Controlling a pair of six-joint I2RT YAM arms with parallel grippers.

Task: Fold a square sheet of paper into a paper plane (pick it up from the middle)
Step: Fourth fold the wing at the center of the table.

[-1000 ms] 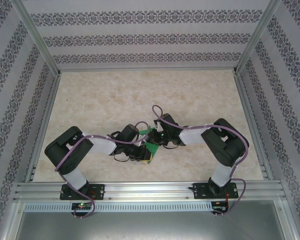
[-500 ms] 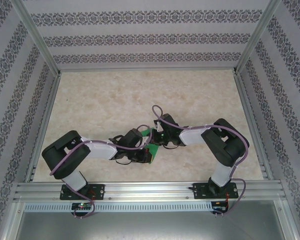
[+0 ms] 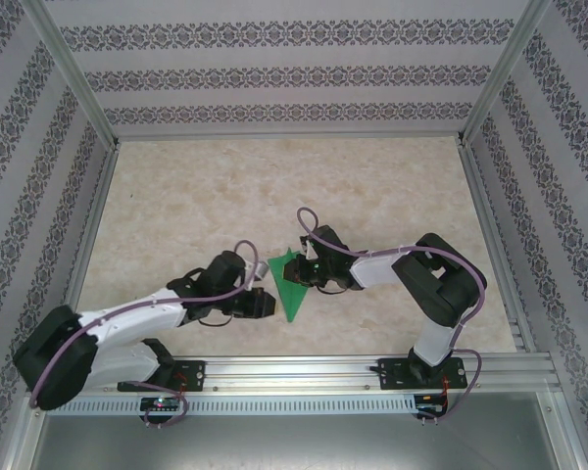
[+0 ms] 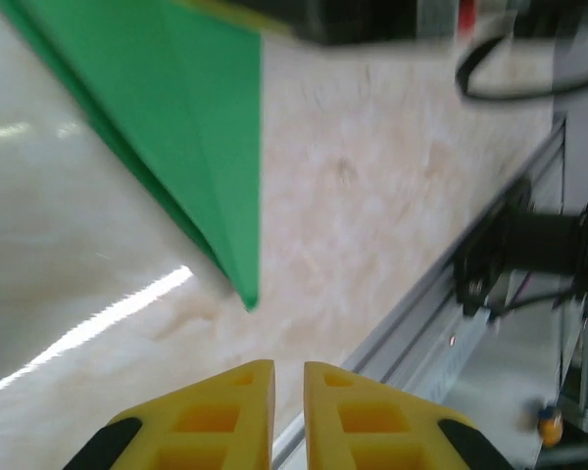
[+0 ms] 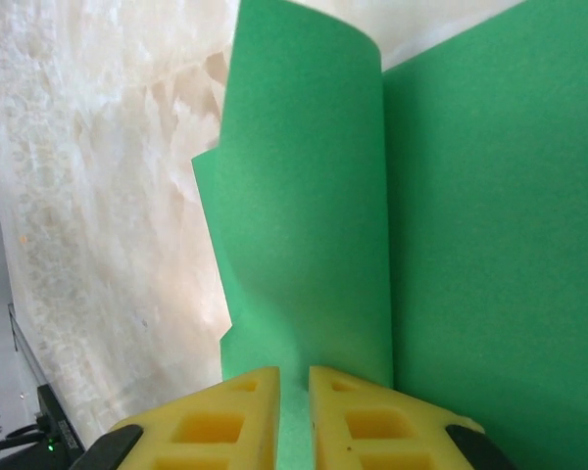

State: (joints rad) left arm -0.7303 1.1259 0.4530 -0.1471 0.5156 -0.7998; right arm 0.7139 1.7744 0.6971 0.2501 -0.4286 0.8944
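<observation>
The bright green paper plane (image 3: pixel 290 294) is a folded dart, its point toward the near rail. It is down on the table at its wide end. My right gripper (image 3: pixel 300 271) presses down on that wide end. In the right wrist view the green folds (image 5: pixel 304 225) lie beneath and ahead of the right gripper (image 5: pixel 294 382). My left gripper (image 3: pixel 271 304) sits just left of the dart's point, apart from it. In the left wrist view the left gripper (image 4: pixel 289 377) is part open with nothing in it, and the dart's tip (image 4: pixel 247 294) lies ahead of it.
The marble-patterned table (image 3: pixel 274 186) stretches back to patterned walls. An aluminium rail (image 3: pixel 294 370) runs along the near edge, seen close by as the rail (image 4: pixel 421 304) in the left wrist view. The left arm (image 3: pixel 127 323) is raised and stretched out toward the left.
The left arm has risen and swung out to the left, and its gripper has come off the paper. The dart now lies on the table, held down by the right gripper alone, its point showing.
</observation>
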